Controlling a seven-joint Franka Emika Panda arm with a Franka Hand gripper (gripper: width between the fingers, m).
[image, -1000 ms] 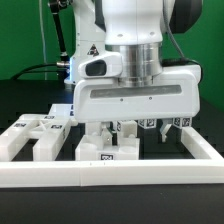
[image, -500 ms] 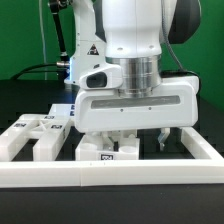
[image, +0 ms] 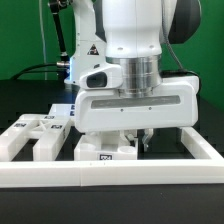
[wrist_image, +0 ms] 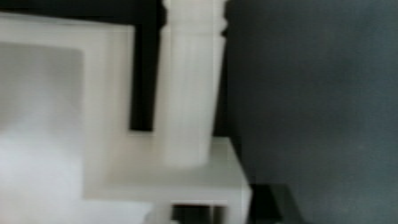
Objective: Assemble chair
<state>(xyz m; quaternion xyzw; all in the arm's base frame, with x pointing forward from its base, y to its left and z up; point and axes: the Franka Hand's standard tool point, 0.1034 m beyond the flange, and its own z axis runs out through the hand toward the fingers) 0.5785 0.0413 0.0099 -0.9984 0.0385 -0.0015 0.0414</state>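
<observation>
The chair is in loose white tagged pieces behind the front rail. My gripper is low over the middle piece, its fingers drawn close together on a white chair piece. In the wrist view a long white leg runs down to a white block, beside a flat white panel. One dark finger lies against the block's side. The other finger is hidden. More chair pieces lie at the exterior view's left.
The long low white border rail runs along the front and up the exterior view's right side. The arm's base and cables stand behind at the left. The table is black.
The gripper has come down lower over the middle pieces, hiding the tagged parts behind it. Its fingers have moved inward, closer together.
</observation>
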